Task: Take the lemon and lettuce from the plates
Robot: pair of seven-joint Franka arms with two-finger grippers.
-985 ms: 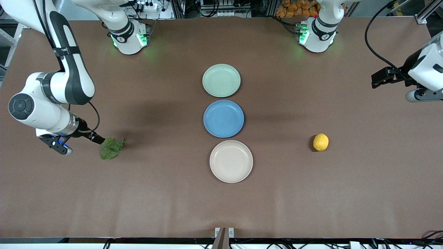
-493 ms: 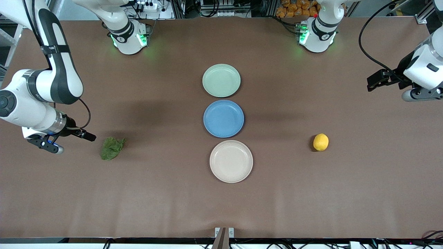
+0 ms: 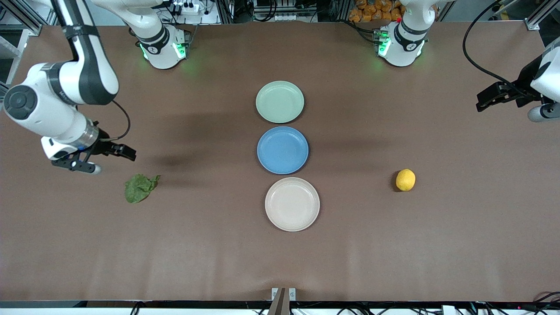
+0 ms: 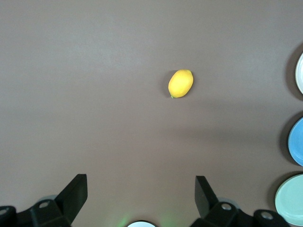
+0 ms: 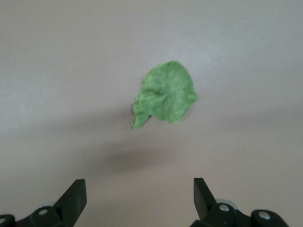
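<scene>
The lemon point(image 3: 405, 180) and the lettuce point(image 3: 140, 188) are both off the plates now, lying on the bare table point(image 3: 459, 245). The lemon sits toward the left arm's end, well apart from the plates; the lettuce sits toward the right arm's end, also well apart. The mint plate point(image 3: 280, 102), the blue plate point(image 3: 282, 150) and the cream plate point(image 3: 292, 204) stand in a row in the middle w/ nothing on them, the cream one nearest the front camera. So the job looks done, or almost: both things are out and nothing is left to lift. The left gripper point(image 3: 492, 97) hangs over the table edge at its own end, fingers spread wide, holding nothing. The right gripper point(image 3: 124, 152) hangs over the table just beside the lettuce, fingers also wide apart, holding nothing. Vs. a sec ago: the right gripper was already up over the table, empty, now it has opened fully and lifted a bit higher, and the leaf stayed put. The left gripper moved only a little. Lemon and plates didn't move.
</scene>
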